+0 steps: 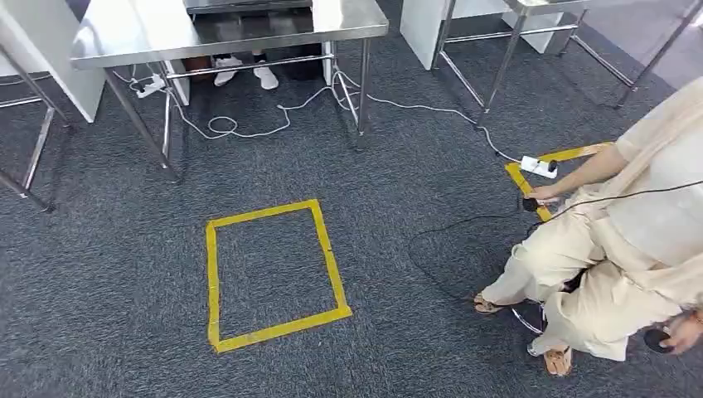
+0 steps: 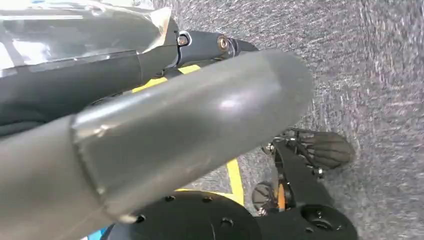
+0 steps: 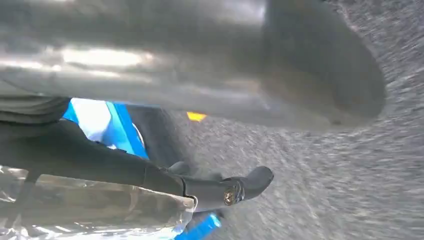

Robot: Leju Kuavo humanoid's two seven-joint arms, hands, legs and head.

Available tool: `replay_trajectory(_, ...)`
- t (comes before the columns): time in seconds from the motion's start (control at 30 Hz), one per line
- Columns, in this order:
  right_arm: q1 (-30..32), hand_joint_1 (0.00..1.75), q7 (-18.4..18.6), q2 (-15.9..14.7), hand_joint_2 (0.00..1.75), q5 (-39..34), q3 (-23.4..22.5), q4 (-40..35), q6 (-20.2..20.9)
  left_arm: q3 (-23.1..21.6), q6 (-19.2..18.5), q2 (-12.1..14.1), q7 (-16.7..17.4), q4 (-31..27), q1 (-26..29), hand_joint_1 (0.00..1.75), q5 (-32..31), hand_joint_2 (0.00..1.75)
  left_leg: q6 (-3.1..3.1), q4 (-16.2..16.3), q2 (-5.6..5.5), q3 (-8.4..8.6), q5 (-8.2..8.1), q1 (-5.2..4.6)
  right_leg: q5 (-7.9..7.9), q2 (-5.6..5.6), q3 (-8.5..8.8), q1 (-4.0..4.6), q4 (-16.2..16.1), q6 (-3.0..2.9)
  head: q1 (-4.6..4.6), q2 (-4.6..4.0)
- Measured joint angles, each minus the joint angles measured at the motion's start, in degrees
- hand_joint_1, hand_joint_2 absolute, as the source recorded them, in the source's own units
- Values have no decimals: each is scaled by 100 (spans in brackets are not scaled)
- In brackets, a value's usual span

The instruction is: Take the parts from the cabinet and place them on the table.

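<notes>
Floor: grey carpet (image 1: pixel 108 274) spreads across the room, with a yellow tape square (image 1: pixel 273 274) marked on it just ahead of the robot.
Tabletop: a steel tabletop (image 1: pixel 224 29) stands beyond the square; someone's white shoes (image 1: pixel 246 75) show under it.
Person: a person in pale clothes (image 1: pixel 613 265) sits at the right, one hand near a power strip (image 1: pixel 539 167).
Cables: white cord (image 1: pixel 249 128) and black cord (image 1: pixel 448 228) lie loose on the carpet.
Left hand: the left hand (image 2: pixel 170 50) is empty, clear plastic wrapped on its dark fingers (image 2: pixel 210 44).
Right hand: the right hand (image 3: pixel 165 175) is empty, with shiny plastic wrapped on its fingers (image 3: pixel 240 187); a blue item (image 3: pixel 115 130) sits beside it.
Parts: not in the hands.
Risk: walking on could snag a cord or brush the seated person; slick plastic could slip from the fingers.
</notes>
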Motion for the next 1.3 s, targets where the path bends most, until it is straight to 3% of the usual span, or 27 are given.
replay_trajectory(0.03,17,0,2,-4,0,2,0,0,13,0,0,-2,-2,0,-1,0,0,0,-3,4,84,-11,-2,2,112,-20,151,-19,-220,74,-2,0)
replay_trajectory(0.1,24,0,0,-26,0,4,0,0,39,0,2,-13,-13,0,-3,0,0,0,-36,35,229,-5,-14,5,466,-215,776,-55,-1260,205,9,0)
replay_trajectory(0.13,10,0,-4,-31,0,0,0,0,48,0,18,-15,-18,0,-6,0,0,0,-74,79,293,-5,-31,-6,523,-443,1036,-61,-1721,198,16,0)
replay_trajectory(0.17,-14,0,-9,-31,0,-9,0,0,66,2,24,-15,-20,0,-4,0,4,0,-134,107,340,-26,-71,-61,548,-440,999,3,-1719,144,17,0)
replay_trajectory(0.3,46,0,-11,-35,0,-24,-33,0,109,6,50,-33,-20,0,-44,0,7,0,-276,108,469,37,-78,-2,591,-204,938,-25,-1726,-52,7,0)
replay_trajectory(0.33,47,0,4,-33,0,-30,-35,0,166,7,52,-33,-17,0,-45,0,7,0,-343,195,165,0,-158,43,616,-163,995,-87,-1733,-87,-17,0)
replay_trajectory(0.37,38,0,13,-35,0,-46,-35,0,225,7,52,-35,-17,0,-43,0,7,0,-353,445,-95,-101,-403,48,640,-117,974,-76,-1727,-126,-28,0)
replay_trajectory(0.43,24,0,22,-15,0,-55,-37,0,413,7,50,-39,-17,2,-22,0,0,0,-357,1351,-231,-475,-932,47,676,-4,923,-38,-1717,-181,-31,0)
replay_trajectory(0.47,25,0,24,-7,0,-55,-37,0,468,7,50,-42,-17,2,-16,0,-9,0,-355,1717,-242,-633,-1064,48,679,61,906,-18,-1714,-181,-28,0)
replay_trajectory(0.5,28,0,39,-4,0,-55,-37,0,487,7,50,-42,-22,2,-14,0,-11,0,-346,1874,-243,-696,-1060,48,690,127,900,-8,-1713,-196,-28,0)
replay_trajectory(0.53,33,0,57,-4,0,-55,-37,0,503,7,50,-42,-28,2,-14,0,-15,0,-334,1768,-243,-642,-932,47,692,191,901,-5,-1711,-191,-28,0)
replay_trajectory(0.6,35,0,109,-2,0,-37,-39,2,509,7,87,-42,-46,2,-14,0,-39,0,-291,901,-340,-203,-401,55,696,357,910,-6,-1689,-184,-31,0)
replay_trajectory(0.63,26,0,127,9,0,-22,-39,0,509,7,105,-42,-61,2,-15,0,-57,0,-264,410,-550,32,-186,70,698,433,909,-6,-1681,-179,-31,0)
replay_trajectory(0.67,23,0,131,28,0,-9,-39,0,509,7,111,-37,-66,2,-15,0,-61,0,-237,261,-853,99,-269,83,714,483,882,25,-1669,-144,-24,0)
replay_trajectory(0.73,-5,0,138,59,0,31,-39,0,557,4,151,-37,-90,2,-12,0,-92,0,-220,209,-751,88,-255,43,761,594,789,8,-1659,-70,-24,0)
replay_trajectory(0.8,26,0,140,81,0,125,-35,2,625,7,181,-35,-92,2,-22,0,-120,0,-132,167,-610,89,-209,5,816,747,707,-11,-1707,36,-28,0)
replay_trajectory(0.83,26,0,140,85,0,212,-18,4,651,7,219,-37,-88,2,-27,0,-127,0,-64,82,-486,98,-139,61,782,590,684,21,-1612,38,-11,0)
replay_trajectory(0.87,20,0,140,98,0,267,2,4,675,7,230,-35,-76,2,-24,0,-142,0,-40,64,-434,93,-127,36,651,278,573,38,-1434,22,-2,0)
replay_trajectory(0.9,14,0,140,112,0,319,26,4,686,7,262,-37,-61,2,-22,0,-173,0,-16,69,-337,82,-121,27,439,120,384,44,-1070,-24,37,0)
replay_trajectory(0.97,6,0,140,133,0,393,83,4,708,7,282,-35,-18,2,-6,0,-192,0,-9,73,-128,60,-118,-9,73,24,-36,29,-147,-54,41,0)
replay_trajectory(1.0,10,0,140,149,0,404,107,4,719,7,295,-35,-7,2,-4,0,-192,0,-9,76,-38,51,-118,-16,21,12,-126,28,99,-26,59,0)
replay_trajectory(1.03,23,0,140,153,0,407,129,4,730,7,304,-35,-2,2,-5,0,-195,0,-10,76,51,49,-118,-18,71,-1,-75,23,61,13,48,0)
replay_trajectory(1.1,36,0,138,153,0,426,144,4,743,7,317,-35,9,2,-9,0,-201,0,-16,80,194,60,-121,-17,372,-84,425,19,-727,119,59,0)
replay_trajectory(1.13,30,0,133,153,0,450,155,4,743,7,328,-35,26,2,-13,0,-212,0,-29,84,257,76,-126,-17,537,-249,768,9,-1313,152,59,0)
replay_trajectory(1.17,14,0,112,168,0,483,173,4,741,6,356,-35,46,0,-18,0,-227,0,-59,94,312,91,-138,-55,554,-556,963,17,-1707,100,68,0)
replay_trajectory(1.2,-9,0,94,166,0,518,186,4,715,4,395,-35,63,2,-16,0,-236,0,-117,109,364,91,-176,-82,596,-505,962,78,-1710,55,53,0)
replay_trajectory(1.3,9,0,87,197,0,603,258,4,647,2,439,-35,94,0,-47,0,-273,0,-206,104,516,128,-163,-56,623,-312,878,82,-1701,-56,17,0)
